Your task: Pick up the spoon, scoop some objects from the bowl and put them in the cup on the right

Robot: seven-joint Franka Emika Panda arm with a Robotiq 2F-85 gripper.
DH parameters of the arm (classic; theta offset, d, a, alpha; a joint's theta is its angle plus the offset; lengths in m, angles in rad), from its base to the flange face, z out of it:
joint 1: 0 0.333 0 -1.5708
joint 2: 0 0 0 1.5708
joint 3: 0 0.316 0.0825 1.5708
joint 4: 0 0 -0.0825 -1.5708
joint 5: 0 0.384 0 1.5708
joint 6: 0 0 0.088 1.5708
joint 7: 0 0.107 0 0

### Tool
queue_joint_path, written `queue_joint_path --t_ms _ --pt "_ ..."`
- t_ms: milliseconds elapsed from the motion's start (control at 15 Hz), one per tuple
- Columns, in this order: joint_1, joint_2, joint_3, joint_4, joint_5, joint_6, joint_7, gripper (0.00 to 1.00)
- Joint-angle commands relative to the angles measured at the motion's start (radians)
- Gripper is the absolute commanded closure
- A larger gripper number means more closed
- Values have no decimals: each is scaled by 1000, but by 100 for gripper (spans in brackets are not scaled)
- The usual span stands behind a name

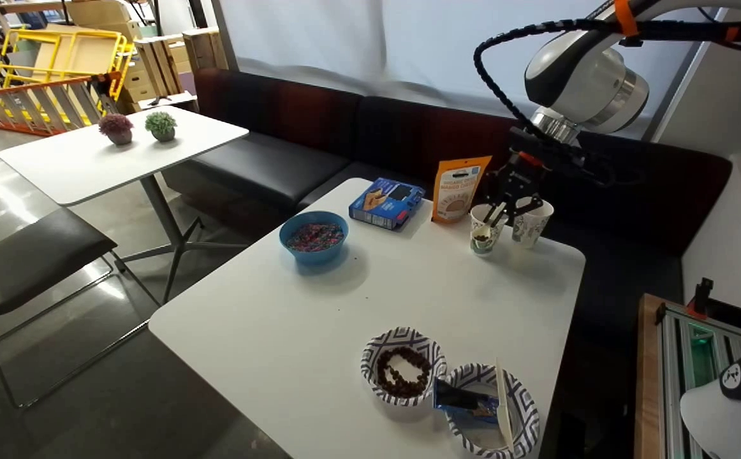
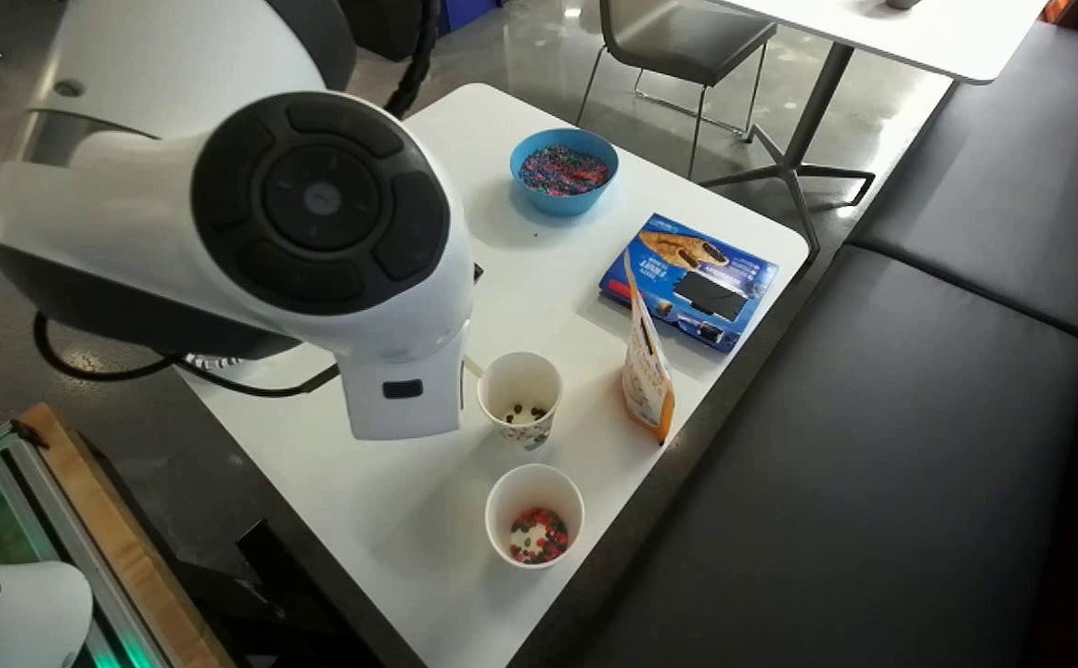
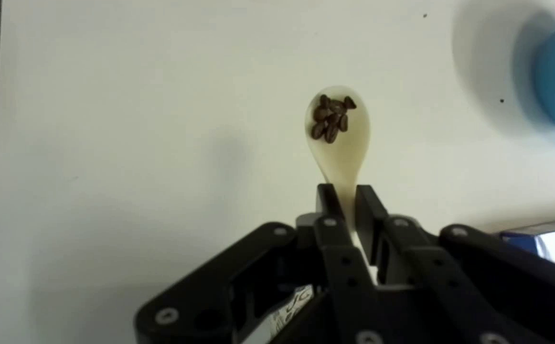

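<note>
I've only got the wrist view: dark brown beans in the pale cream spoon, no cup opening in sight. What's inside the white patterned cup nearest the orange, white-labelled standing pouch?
Observer: In an exterior view, the white patterned cup nearest the pouch has a few small dark pieces at its bottom.
Operator: And the one farther from it?
Observer: The other white cup holds a mix of red and dark bits.
Operator: Am I above either opening?
Observer: Apparently not: in an exterior view, the head of the pale cream spoon shows against the first cup's outer wall, below its rim.
</note>
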Motion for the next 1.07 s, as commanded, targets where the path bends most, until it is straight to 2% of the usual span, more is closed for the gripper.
queue_joint_path --t_ms 0,67,133,400,467,1000 --pt "-3 -46 5 -44 -8 39 86 96" --pt "-4 -51 3 -46 2 25 88 96" --pt "-3 -14 2 -14 -3 22 53 86" --pt "-3 -22 2 -19 -3 21 71 86" --pt "-3 -23 2 -19 -3 21 73 96" --pt "-55 -39 -43 -10 -79 -23 139 96"
